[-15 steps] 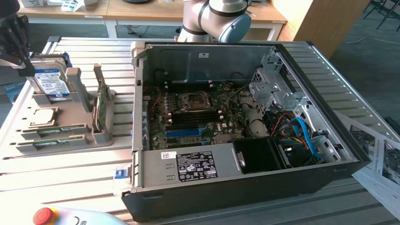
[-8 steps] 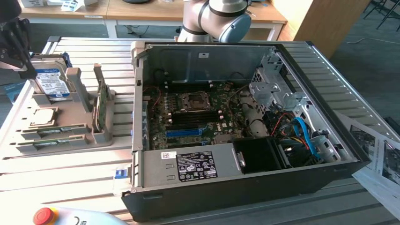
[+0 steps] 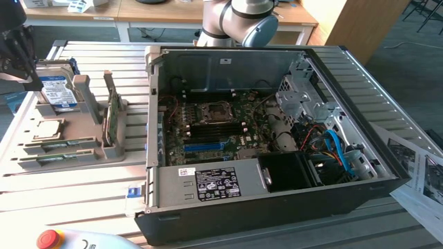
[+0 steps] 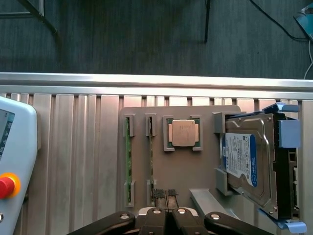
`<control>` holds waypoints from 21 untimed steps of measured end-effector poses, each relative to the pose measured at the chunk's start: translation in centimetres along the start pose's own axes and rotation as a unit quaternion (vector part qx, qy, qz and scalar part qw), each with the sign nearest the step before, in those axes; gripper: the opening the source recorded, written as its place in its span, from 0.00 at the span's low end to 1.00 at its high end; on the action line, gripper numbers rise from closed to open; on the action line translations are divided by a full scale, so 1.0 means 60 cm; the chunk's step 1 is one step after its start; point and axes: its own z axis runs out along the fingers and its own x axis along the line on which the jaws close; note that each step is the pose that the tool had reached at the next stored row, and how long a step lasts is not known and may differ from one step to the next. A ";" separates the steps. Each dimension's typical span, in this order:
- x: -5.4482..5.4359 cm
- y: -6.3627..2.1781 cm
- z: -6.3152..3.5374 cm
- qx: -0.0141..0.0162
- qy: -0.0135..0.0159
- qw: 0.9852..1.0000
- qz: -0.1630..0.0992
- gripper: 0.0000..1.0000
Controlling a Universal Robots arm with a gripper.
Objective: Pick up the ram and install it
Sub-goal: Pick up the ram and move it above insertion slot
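Observation:
Two ram sticks stand on edge in slots of the grey holder tray (image 4: 195, 171): one ram stick (image 4: 128, 161) and a second ram stick (image 4: 150, 164) beside it. In the exterior view they lie at the tray's near end, ram sticks (image 3: 61, 149). My gripper (image 4: 165, 195) hovers above the tray, just off the end of the second stick, shut with nothing between its fingertips (image 4: 159, 194). In the exterior view the gripper (image 3: 19, 59) hangs over the tray at the far left. The open computer case (image 3: 277, 202) shows the motherboard's black memory slots (image 3: 216, 132).
On the tray also sit a CPU (image 4: 182, 133), a hard drive (image 4: 247, 164) in a blue bracket and an upright green card (image 3: 111, 122). A pendant with a red stop button (image 4: 6, 186) lies on the slatted table. A blue slot (image 3: 207, 147) lies near the black ones.

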 end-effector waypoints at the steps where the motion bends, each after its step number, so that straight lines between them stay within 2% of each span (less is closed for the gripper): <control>1: 0.000 0.000 0.002 0.000 0.000 1.000 0.000 0.11; 21: 0.001 -0.002 0.036 0.000 0.000 1.000 0.000 0.11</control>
